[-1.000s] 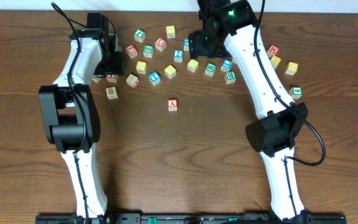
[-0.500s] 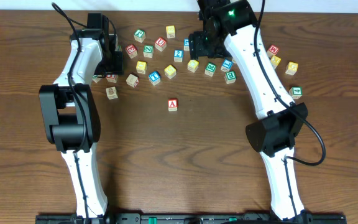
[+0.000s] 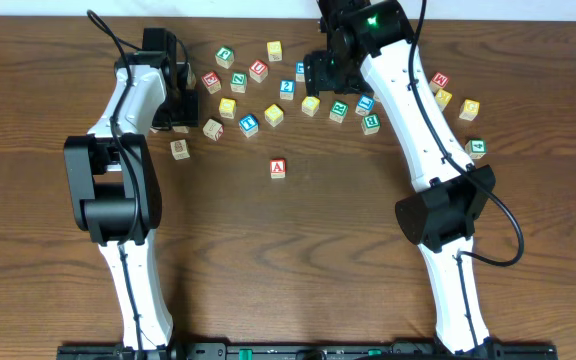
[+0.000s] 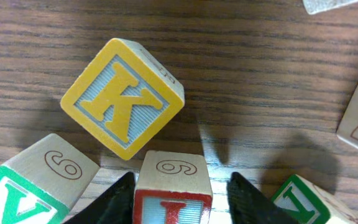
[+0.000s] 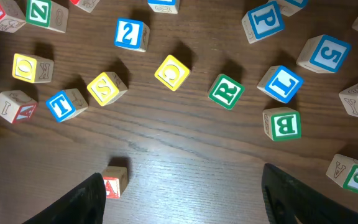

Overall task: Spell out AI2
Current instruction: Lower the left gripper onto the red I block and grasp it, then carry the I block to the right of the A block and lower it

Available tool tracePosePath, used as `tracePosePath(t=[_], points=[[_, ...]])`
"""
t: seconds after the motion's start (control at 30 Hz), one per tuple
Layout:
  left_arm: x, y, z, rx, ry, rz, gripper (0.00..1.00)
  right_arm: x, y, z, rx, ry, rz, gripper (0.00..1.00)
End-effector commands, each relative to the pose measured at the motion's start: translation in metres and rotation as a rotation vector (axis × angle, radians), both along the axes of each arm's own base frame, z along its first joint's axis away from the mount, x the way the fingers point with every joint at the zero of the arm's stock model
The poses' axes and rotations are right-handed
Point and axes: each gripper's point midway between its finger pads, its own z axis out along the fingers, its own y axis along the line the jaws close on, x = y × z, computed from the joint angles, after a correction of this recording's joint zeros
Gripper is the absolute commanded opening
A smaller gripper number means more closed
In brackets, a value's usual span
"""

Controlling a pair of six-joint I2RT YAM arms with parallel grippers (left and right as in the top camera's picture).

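The red-framed I cube (image 4: 173, 206) is straddled by the left gripper (image 4: 181, 183), not yet clamped. It is judged light, rigid wood, best pinched on opposite flat faces. The right gripper (image 5: 182, 186) is held agape, empty. The A cube (image 3: 278, 169) lies apart and the 2 cube (image 3: 287, 88) is amid the scatter.

Overhead looks straight down on desk (image 3: 288, 250); left wrist very close; right wrist higher, shares blue 2 cube (image 3: 287, 87) at overhead's 12 o'clock.

We see a table (image 3: 298, 240) of dark brown wood, its grain plain and its finish smooth with a soft sheen. The K cube (image 4: 122, 98) is pale bare wood, and its yellow printed face is finely ribbed. The left arm (image 3: 128, 100) wears a glossy white plastic shell. The left gripper (image 4: 180, 182) has matt black fingers (image 4: 114, 202).
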Motion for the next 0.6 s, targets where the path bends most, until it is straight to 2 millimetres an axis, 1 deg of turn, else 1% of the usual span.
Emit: tracePosePath(t=[0.0,0.2,0.3,0.47,0.5,0.57], points=[[-0.005,-0.003,-0.01,-0.008,0.026,-0.013,0.42,0.001,-0.003,0.016,-0.001,-0.04,0.008,0.75],[-0.004,-0.003,-0.009,-0.008,0.024,-0.013,0.33,0.002,-0.004,0.016,-0.007,-0.043,0.005,0.75],[-0.003,-0.003,-0.004,-0.009,0.013,-0.008,0.31,0.003,-0.006,0.016,-0.015,-0.047,0.002,0.75],[0.0,-0.003,0.017,-0.012,-0.028,0.011,0.3,0.004,-0.009,0.016,-0.031,-0.054,-0.001,0.75],[0.0,-0.003,0.027,-0.012,-0.043,0.013,0.3,0.005,-0.012,0.016,-0.04,-0.058,-0.004,0.74],[-0.002,-0.003,0.037,-0.014,-0.051,0.02,0.3,0.008,-0.018,0.017,-0.048,-0.062,-0.016,0.74]])
